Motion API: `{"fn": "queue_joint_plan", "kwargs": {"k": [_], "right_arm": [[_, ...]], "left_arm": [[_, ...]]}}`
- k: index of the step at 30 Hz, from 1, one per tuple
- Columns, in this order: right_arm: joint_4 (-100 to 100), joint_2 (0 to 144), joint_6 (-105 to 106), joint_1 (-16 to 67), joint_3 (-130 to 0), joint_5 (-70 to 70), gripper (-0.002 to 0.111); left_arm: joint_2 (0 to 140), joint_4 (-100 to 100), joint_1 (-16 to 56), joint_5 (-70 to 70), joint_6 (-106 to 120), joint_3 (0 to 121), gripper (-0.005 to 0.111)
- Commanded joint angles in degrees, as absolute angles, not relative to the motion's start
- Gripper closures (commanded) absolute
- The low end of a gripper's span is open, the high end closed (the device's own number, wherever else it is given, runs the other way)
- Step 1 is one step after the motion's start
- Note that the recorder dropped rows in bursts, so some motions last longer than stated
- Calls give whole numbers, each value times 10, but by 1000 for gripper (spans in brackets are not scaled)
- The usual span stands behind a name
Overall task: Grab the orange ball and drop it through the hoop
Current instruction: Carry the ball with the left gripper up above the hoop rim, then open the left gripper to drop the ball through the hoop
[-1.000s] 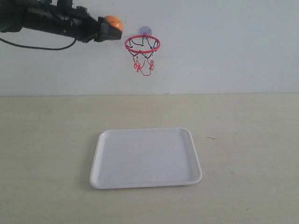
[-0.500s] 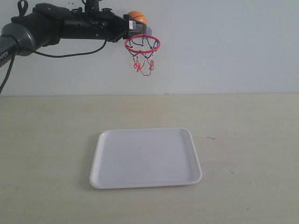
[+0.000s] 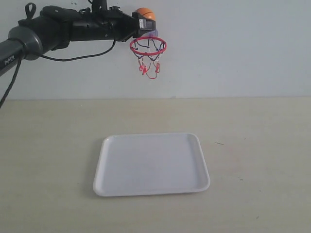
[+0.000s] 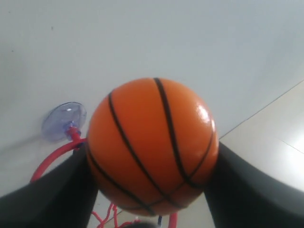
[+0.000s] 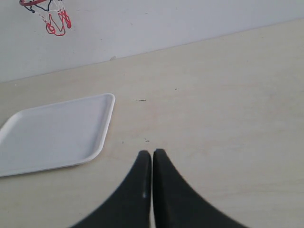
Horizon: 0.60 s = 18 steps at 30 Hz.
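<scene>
The orange ball (image 3: 145, 13) with black seams is held high up at the wall, just above the hoop (image 3: 148, 46), a red ring with a black-and-red net. My left gripper (image 3: 144, 22) is shut on the ball, its black arm reaching in from the left. In the left wrist view the orange ball (image 4: 152, 145) fills the middle between the two black fingers (image 4: 52, 194), with the hoop's red ring (image 4: 50, 159) and clear suction cup (image 4: 64, 121) behind it. My right gripper (image 5: 151, 153) is shut on nothing, low over the table; it does not show in the exterior view.
A white tray (image 3: 109, 187) lies on the beige table below the hoop; the same tray (image 5: 102, 137) shows in the right wrist view, left of the right gripper. A white wall stands behind. A black cable (image 3: 73, 57) hangs under the left arm.
The left arm has carried the ball rightward along the wall, from left of the hoop to just above its ring. The tray has not moved.
</scene>
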<state>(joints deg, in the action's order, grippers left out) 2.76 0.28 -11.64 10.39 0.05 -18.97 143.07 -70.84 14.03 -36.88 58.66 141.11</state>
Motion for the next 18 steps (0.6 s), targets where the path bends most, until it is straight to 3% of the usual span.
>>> {"fn": "queue_joint_plan", "kwargs": {"k": [1, 5, 18], "right_arm": [[25, 0, -115, 103, 0, -185, 108], [25, 0, -115, 103, 0, -184, 108], [25, 0, -115, 103, 0, -184, 108]], "left_arm": [[1430, -713, 142, -358, 595, 1415, 76], [1430, -711, 137, -359, 594, 1415, 57], [1432, -730, 126, -360, 583, 1415, 35]]}}
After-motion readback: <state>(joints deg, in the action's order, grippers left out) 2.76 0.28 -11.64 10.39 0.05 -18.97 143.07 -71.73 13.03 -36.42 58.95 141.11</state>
